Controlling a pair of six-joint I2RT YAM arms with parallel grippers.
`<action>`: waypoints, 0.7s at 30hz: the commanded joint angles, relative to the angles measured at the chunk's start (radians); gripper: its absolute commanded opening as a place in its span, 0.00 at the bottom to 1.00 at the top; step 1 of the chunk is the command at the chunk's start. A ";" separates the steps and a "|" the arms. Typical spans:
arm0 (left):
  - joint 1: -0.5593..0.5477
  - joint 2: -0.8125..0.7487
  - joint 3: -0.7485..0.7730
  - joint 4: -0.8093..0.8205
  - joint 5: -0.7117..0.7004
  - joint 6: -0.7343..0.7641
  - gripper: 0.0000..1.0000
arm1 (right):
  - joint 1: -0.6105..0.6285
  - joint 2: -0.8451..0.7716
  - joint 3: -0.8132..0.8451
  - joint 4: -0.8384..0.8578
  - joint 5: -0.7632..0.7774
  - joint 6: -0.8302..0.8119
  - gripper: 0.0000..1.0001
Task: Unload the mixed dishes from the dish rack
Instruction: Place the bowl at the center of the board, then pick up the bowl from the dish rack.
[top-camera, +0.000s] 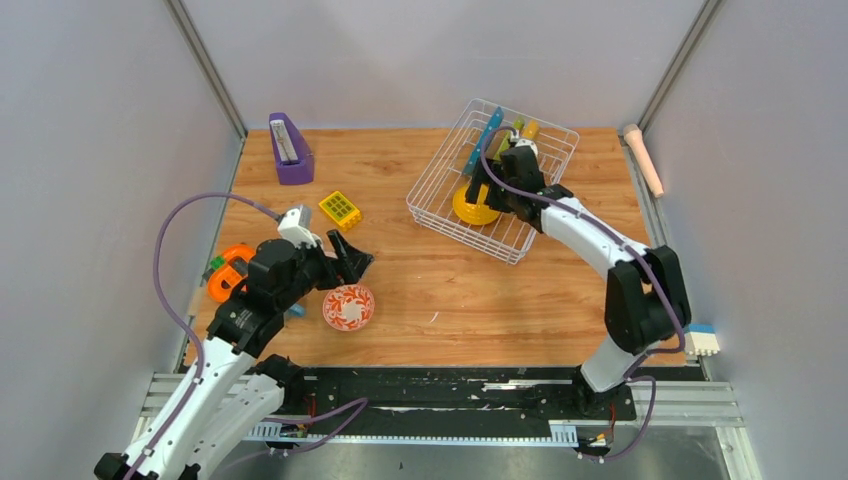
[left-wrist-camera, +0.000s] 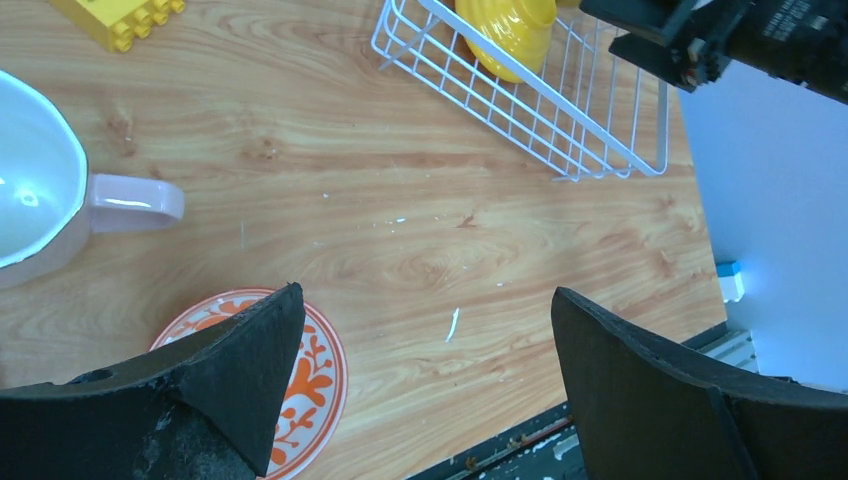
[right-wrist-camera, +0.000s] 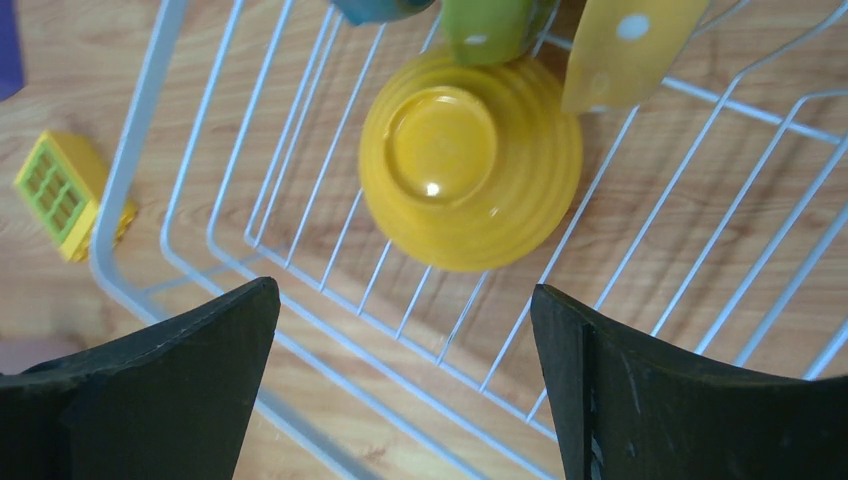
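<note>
Dish rack (top-camera: 440, 180) holding yellow bowl (right-wrist-camera: 470, 160), right gripper (right-wrist-camera: 402, 300) apart above, left gripper (left-wrist-camera: 428, 300) apart by patterned bowl (left-wrist-camera: 318, 372)

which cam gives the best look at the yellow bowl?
Right wrist: the yellow bowl sits upside down in the dish rack, large and central. Top external shows it small, partly behind the right arm. Left wrist crops it at the top edge.

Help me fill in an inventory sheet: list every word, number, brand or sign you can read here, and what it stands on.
No text can be read in any view.
right arm's black housing: a short row of pale print, seen from the left wrist camera, too blurred to read.
red-and-white bowl: coral-like ornament only, no lettering.
yellow plate: white dots only, no lettering.
</note>
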 joint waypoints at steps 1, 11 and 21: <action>0.005 0.027 0.003 0.053 -0.014 0.058 1.00 | 0.022 0.112 0.139 -0.032 0.176 -0.006 0.98; 0.004 0.003 -0.021 0.009 -0.063 0.063 1.00 | 0.056 0.286 0.260 -0.034 0.342 -0.053 0.91; 0.004 0.002 -0.022 -0.018 -0.094 0.055 1.00 | 0.081 0.374 0.324 -0.020 0.432 -0.098 0.88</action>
